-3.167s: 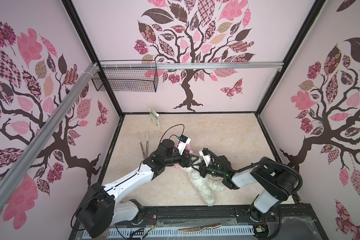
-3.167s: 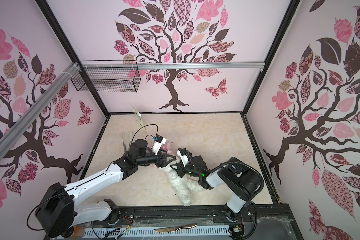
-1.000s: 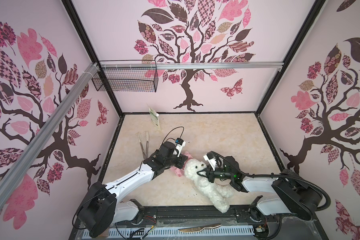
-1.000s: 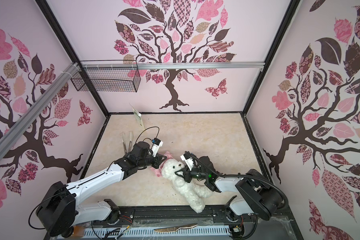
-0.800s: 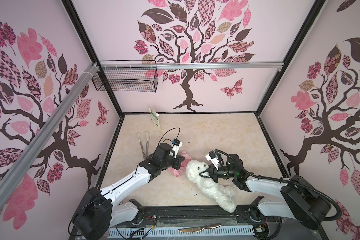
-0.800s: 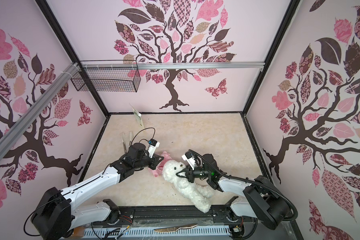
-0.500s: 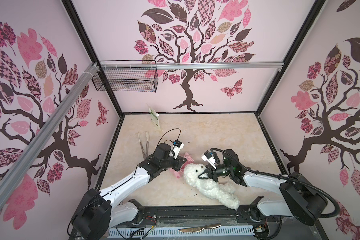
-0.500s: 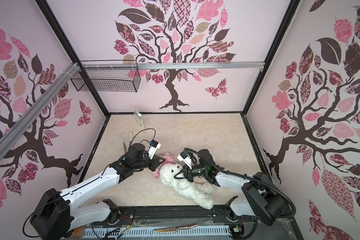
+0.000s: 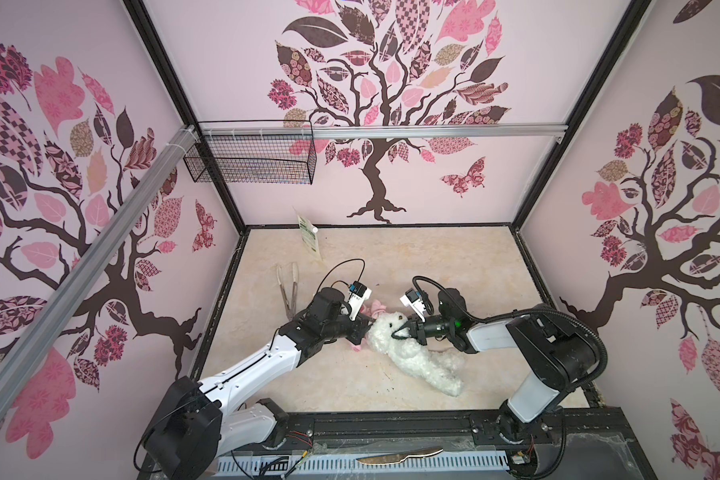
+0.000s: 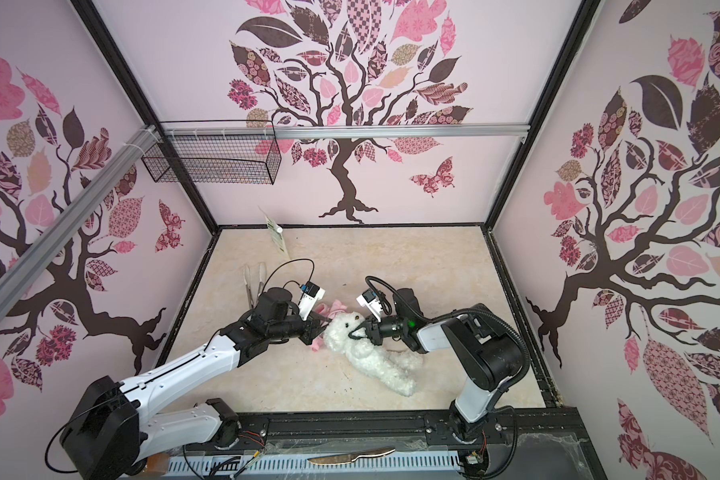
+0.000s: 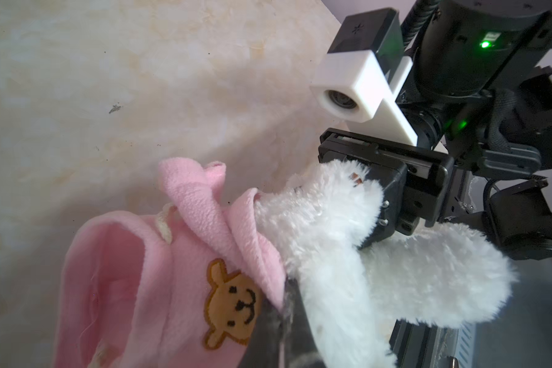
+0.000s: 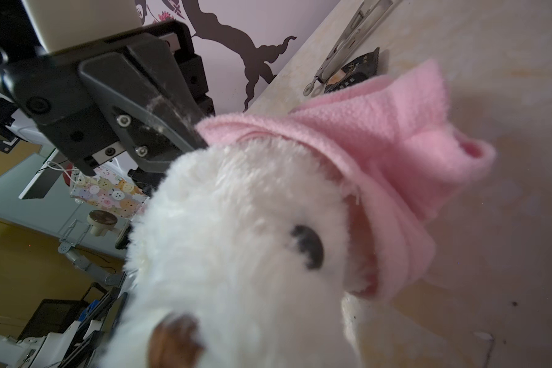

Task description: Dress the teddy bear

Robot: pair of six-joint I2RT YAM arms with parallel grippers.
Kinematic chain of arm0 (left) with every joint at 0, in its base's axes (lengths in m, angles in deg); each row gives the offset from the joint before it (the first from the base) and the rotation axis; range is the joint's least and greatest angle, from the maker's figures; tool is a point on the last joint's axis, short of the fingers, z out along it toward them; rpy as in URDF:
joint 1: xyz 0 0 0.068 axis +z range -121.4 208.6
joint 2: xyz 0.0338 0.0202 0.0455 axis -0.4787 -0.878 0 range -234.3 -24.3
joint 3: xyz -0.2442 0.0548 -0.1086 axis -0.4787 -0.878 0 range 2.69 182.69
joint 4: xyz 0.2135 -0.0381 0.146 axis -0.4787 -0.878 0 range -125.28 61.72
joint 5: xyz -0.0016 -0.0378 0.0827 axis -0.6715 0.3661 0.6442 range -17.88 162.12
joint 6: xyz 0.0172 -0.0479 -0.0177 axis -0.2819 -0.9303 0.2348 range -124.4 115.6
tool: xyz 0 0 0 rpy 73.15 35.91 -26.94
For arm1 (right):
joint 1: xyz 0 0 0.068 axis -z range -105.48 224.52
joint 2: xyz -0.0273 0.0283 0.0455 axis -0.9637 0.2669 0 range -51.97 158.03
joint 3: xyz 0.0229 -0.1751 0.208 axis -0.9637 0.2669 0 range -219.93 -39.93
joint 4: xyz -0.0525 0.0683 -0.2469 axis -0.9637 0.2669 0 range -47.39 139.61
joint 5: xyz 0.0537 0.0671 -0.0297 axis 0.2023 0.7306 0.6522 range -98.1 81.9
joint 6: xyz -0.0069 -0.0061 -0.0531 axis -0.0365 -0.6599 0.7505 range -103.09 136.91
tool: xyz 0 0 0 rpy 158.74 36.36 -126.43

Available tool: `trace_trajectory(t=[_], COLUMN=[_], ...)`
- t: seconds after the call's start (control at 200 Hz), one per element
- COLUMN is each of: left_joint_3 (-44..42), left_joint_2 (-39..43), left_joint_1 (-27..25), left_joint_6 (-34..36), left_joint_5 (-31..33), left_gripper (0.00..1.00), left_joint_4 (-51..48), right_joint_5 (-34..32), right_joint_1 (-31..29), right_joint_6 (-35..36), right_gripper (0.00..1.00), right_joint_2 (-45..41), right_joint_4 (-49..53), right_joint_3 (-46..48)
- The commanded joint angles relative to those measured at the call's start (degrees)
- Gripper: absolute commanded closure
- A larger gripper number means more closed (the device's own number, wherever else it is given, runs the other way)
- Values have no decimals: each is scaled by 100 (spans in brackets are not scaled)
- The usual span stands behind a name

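At lower centre in both top views, the left gripper [image 9: 364,329] is clamped on an edge of the pink hoodie [image 9: 377,306], a hold the right wrist view confirms. A second ago the teddy bear [image 9: 418,357] ran steeply toward the bottom of the frame. Its legs have since swung up to the right, and its head is now pressed against the hoodie, whose fleece drapes the crown. I judge the head is being fed into the garment's opening, with dressing barely begun. The bear is held above the tabletop [image 9: 391,257] between the grippers, long axis diagonal, head upper left, feet lower right, face upward. The right gripper [image 9: 403,330] grips it at the head; exactly where, fur hides.
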Motion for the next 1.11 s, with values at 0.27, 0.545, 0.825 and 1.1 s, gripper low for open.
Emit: trace_trajectory(t=[0.27, 0.545, 0.825, 1.1], left_joint_3=[131, 205, 406, 251], left_joint_2=[-297, -470, -807, -183], left_joint_1=[-243, -315, -366, -367], left_joint_6=[47, -344, -359, -359], left_joint_5=[-693, -896, -1087, -105], left_gripper=[100, 97, 71, 38], left_joint_4=[75, 643, 644, 400], right_joint_5=[-2963, -3432, -3026, -3083], right_joint_1=[-575, -976, -1060, -1058], right_joint_6=[-127, -429, -678, -470], right_gripper=[94, 94, 94, 95], right_joint_2=[-312, -136, 247, 200], right_joint_4=[-270, -636, -1860, -1611], right_joint_3=[299, 405, 647, 735])
